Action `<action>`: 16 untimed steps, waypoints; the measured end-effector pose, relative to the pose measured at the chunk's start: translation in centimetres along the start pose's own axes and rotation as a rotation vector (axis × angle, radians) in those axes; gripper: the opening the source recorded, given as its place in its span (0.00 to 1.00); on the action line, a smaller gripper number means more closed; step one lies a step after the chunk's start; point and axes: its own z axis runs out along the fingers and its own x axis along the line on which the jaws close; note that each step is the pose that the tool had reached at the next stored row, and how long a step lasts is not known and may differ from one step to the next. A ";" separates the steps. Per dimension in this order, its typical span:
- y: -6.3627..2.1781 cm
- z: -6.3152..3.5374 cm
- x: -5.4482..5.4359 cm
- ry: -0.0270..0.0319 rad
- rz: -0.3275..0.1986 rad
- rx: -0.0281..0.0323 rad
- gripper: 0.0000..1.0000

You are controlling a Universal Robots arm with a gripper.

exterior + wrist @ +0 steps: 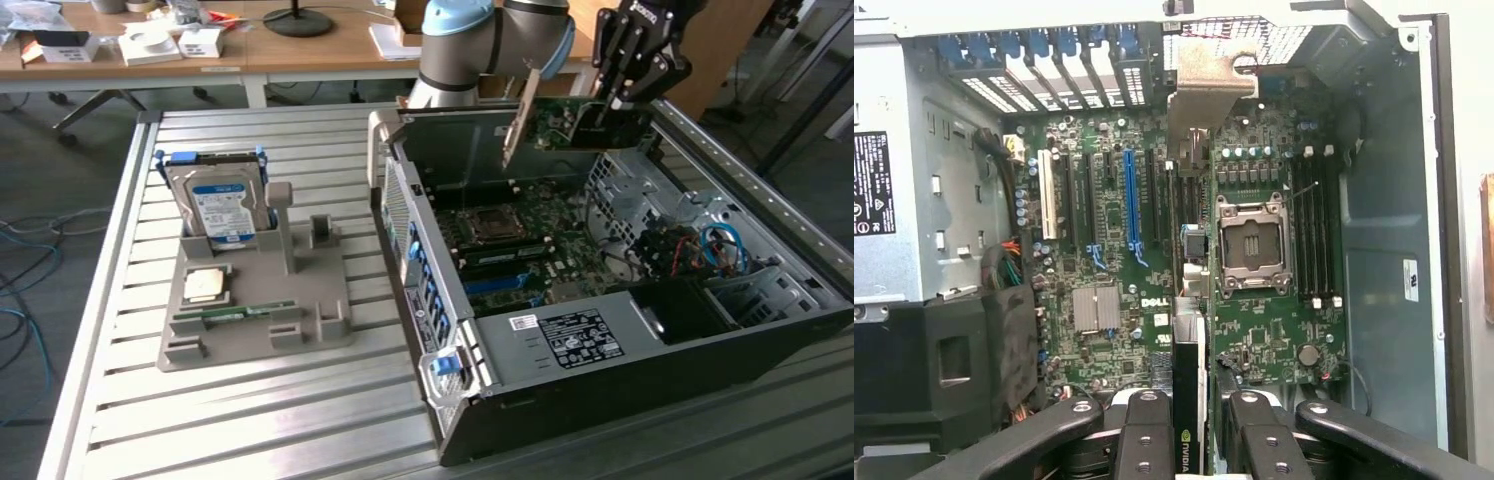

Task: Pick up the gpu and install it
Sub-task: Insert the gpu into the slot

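The gpu, a dark green card with a pale metal bracket on one end, hangs edge-down over the far end of the open computer case. My gripper is shut on the card's upper edge. In the wrist view the gpu appears edge-on between my black fingers, with its bracket at the far end. It is held above the motherboard, between the blue slot and the processor socket, clear of the board.
A grey fixture on the slatted table holds a hard drive, a processor and a memory stick. The case has a black power-supply block, cables and blue card latches. A cluttered wooden desk stands behind.
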 end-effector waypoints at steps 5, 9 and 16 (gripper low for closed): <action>0.42 0.25 0.0 0.0003 -0.009 0.0033 0.27; 0.61 0.35 0.1 0.0006 -0.016 0.0059 0.27; 0.73 0.43 0.1 0.0002 -0.021 0.0074 0.27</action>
